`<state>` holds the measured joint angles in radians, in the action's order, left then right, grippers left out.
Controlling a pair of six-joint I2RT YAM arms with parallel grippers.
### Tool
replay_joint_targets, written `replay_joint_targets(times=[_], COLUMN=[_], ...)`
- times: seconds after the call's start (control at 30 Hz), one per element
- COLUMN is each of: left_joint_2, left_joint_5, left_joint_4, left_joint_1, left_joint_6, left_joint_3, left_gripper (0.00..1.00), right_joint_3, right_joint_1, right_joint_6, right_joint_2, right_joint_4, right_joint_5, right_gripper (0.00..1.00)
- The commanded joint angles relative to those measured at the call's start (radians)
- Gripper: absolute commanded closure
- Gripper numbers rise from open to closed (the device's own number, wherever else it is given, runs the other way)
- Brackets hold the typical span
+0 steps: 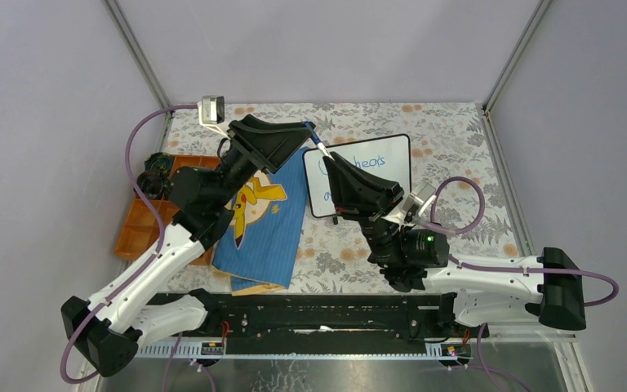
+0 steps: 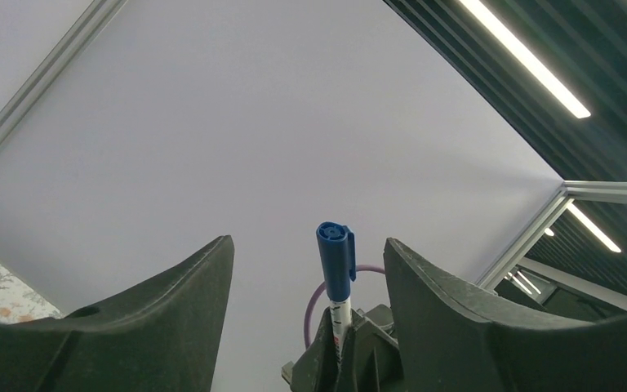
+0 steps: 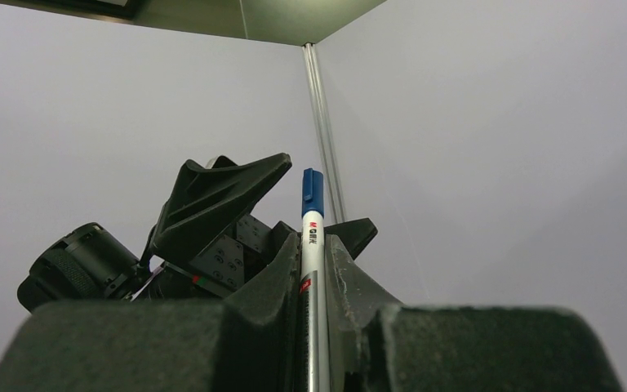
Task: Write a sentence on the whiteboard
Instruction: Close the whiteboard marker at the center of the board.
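Note:
The whiteboard [image 1: 392,184] lies tilted on the table behind the arms. Of the sentence [image 1: 373,162], in blue, I read only "heals"; the right arm hides the rest. My right gripper [image 1: 331,159] [image 3: 312,238] is above the board's left end, shut on a white marker [image 1: 318,143] [image 3: 311,245]. The marker's blue cap [image 2: 335,257] points up and left. My left gripper [image 1: 304,131] [image 2: 309,249] is open, one finger on each side of the cap, with a gap on both sides.
A blue cloth-like book [image 1: 265,224] with a yellow cartoon figure lies left of the board, under the left arm. An orange tray [image 1: 140,224] sits at the table's left edge. A flowered cloth [image 1: 457,139] covers the table, and grey walls close it in.

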<state>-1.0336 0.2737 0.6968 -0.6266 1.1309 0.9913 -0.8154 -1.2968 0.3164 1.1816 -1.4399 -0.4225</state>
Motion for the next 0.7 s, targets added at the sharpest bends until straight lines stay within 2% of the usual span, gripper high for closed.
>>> replay_joint_targets(times=[0.0, 0.17, 0.67], left_joint_2=[0.001, 0.001, 0.014], left_joint_5=[0.012, 0.002, -0.016], left_joint_4=[0.051, 0.039, 0.035], left_joint_1=[0.004, 0.005, 0.004], left_joint_6=[-0.006, -0.008, -0.019], left_joint_3=[0.026, 0.028, 0.018], left_gripper=[0.29, 0.38, 0.54], right_joint_3=[-0.014, -0.010, -0.009], right_joint_1=[0.005, 0.005, 0.005], right_joint_6=[-0.013, -0.008, -0.008], right_joint_2=[-0.008, -0.007, 0.000], right_joint_4=[-0.024, -0.028, -0.022], right_joint_5=[0.020, 0.010, 0.004], right_gripper=[1.00, 1.00, 1.00])
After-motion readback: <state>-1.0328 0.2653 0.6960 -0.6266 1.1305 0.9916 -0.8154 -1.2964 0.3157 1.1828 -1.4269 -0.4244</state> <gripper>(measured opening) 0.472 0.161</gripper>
